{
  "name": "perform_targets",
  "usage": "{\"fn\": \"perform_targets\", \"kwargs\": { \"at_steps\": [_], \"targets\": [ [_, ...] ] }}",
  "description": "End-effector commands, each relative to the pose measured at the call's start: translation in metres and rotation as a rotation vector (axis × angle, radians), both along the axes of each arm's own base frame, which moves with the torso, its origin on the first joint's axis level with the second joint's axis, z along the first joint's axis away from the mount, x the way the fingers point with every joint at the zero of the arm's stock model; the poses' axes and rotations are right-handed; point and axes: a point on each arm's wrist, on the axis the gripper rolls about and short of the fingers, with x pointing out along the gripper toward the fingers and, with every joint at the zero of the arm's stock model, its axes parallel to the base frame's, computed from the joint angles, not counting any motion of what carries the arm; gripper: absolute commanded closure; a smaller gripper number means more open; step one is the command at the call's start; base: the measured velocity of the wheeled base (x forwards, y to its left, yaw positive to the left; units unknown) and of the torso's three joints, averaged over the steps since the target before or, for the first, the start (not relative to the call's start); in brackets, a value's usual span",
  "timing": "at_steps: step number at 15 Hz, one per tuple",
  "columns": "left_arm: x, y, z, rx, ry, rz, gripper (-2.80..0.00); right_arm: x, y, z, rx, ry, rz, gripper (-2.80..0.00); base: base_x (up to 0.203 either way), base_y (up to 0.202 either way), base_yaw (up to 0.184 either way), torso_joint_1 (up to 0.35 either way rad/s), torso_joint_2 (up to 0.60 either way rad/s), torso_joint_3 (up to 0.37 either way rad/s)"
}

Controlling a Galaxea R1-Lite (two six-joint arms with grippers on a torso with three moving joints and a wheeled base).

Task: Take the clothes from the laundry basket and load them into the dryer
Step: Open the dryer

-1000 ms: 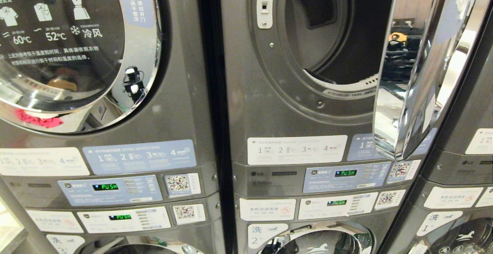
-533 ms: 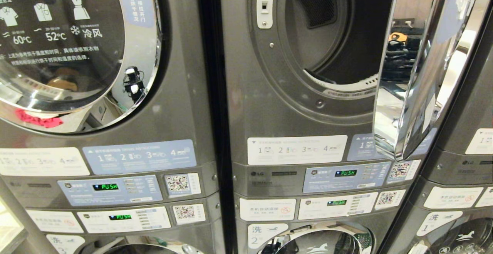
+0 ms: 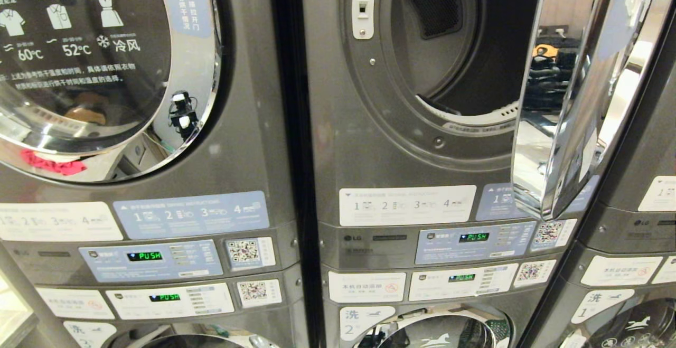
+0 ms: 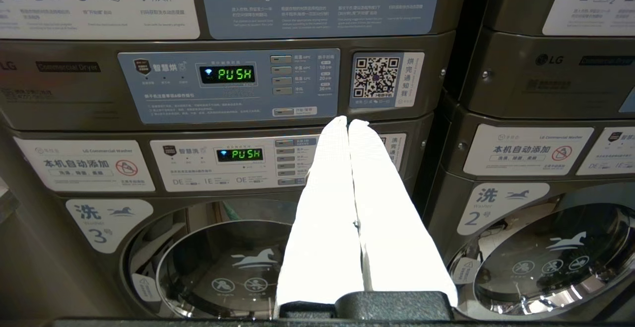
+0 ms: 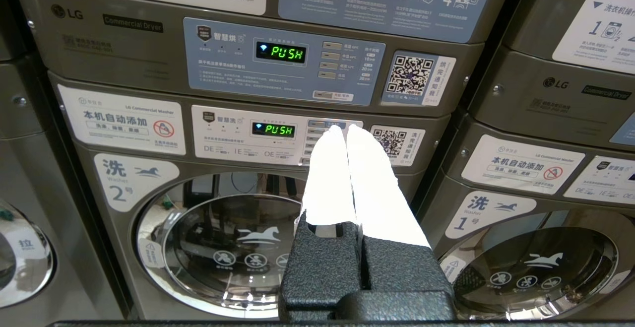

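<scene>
The middle dryer (image 3: 391, 126) stands open, and the part of its dark drum that shows is empty. Its chrome door (image 3: 575, 89) is swung out to the right. The clothes and the laundry basket are out of view. Neither arm appears in the head view. In the left wrist view my left gripper (image 4: 348, 121) is shut with nothing in it, its white fingers (image 4: 322, 208) pressed together in front of the left stack's control panels. In the right wrist view my right gripper (image 5: 346, 127) is also shut and empty, level with the middle stack's washer panel (image 5: 258, 136).
Stacked grey machines fill the view, dryers above and washers below. The left dryer's door (image 3: 105, 63) is closed, and a pink-red patch (image 3: 50, 162) is reflected in its chrome rim. Washer doors numbered 3 (image 4: 223, 267), 2 (image 5: 223, 247) and 1 (image 5: 536, 262) are closed. The open door juts out at the right.
</scene>
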Motion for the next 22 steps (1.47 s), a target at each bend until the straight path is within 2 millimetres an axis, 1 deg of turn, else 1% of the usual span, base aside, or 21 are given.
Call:
{"fn": "perform_targets", "kwargs": {
  "at_steps": [1,4,7,14,22],
  "targets": [
    [0.0000,0.0000,-0.0007,0.002,-0.001,0.001,0.00,0.0000,0.0000,0.0000,0.002,0.000,0.000,0.00,0.000,0.000,0.000,0.000,0.00,0.000],
    [0.0000,0.0000,-0.0004,0.019,-0.004,0.000,0.00,0.0000,0.0000,0.0000,0.004,0.000,0.001,0.00,0.000,0.000,0.000,0.000,0.00,0.000],
    [0.0000,0.0000,-0.0003,-0.008,-0.004,0.000,0.00,0.0000,0.0001,0.0000,0.002,0.000,0.003,0.00,0.000,0.000,0.000,0.000,0.00,0.000],
    [0.0000,0.0000,-0.0003,-0.008,-0.004,0.000,0.00,0.0000,0.0001,0.0000,0.002,0.000,0.006,0.00,0.000,-0.009,0.001,0.000,0.00,0.001],
    [0.0000,0.0000,-0.0003,-0.007,-0.004,0.000,0.00,0.0000,0.0001,0.0000,0.002,0.000,0.006,0.00,0.000,-0.183,0.003,0.006,0.00,0.005]
  ]
}}
